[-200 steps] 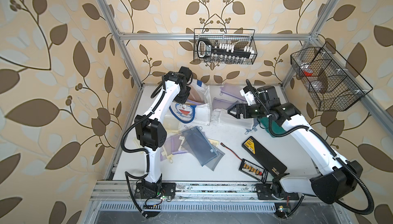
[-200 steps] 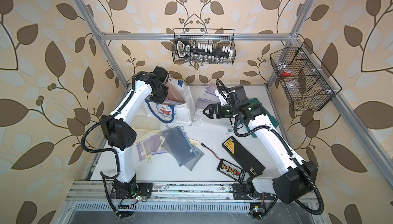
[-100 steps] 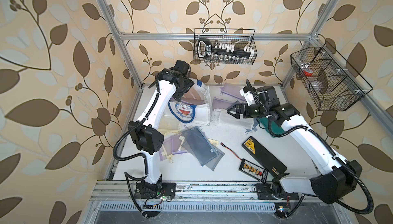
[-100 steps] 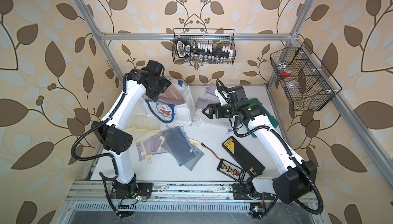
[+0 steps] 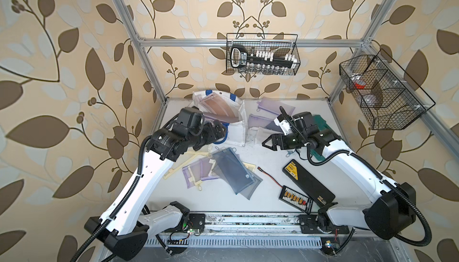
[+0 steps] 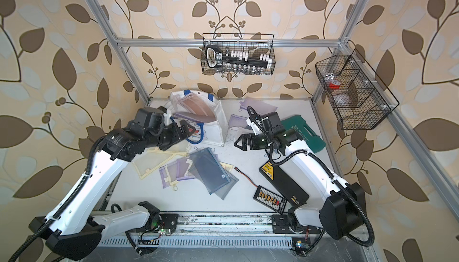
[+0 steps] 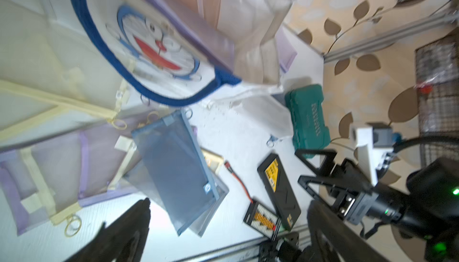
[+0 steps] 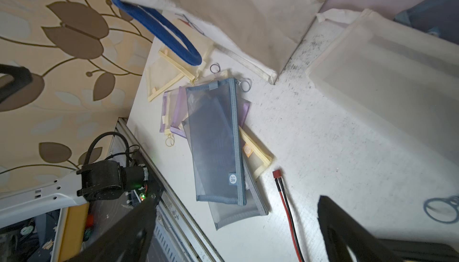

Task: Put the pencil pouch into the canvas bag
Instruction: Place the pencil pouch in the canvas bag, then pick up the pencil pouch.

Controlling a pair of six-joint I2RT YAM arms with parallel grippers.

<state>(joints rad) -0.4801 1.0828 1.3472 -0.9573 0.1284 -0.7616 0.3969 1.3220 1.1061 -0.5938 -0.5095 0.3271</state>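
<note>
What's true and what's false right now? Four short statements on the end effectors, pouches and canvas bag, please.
1. The left end effector is shut on a pouch. False: it is open and empty.
2. A pinkish-brown mesh pouch sits in the white canvas bag with blue handles. True.
3. The blue-grey mesh pouch lies on the white table, outside the bag. True.
4. The right end effector holds the green plastic tool case. False: it is open and empty; the case lies on the table.

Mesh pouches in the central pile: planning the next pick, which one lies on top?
The blue-grey mesh zip pouch; its whole face shows, overlapping the grey mesh pouch, lilac mesh pouch and yellow mesh pouch.
</note>
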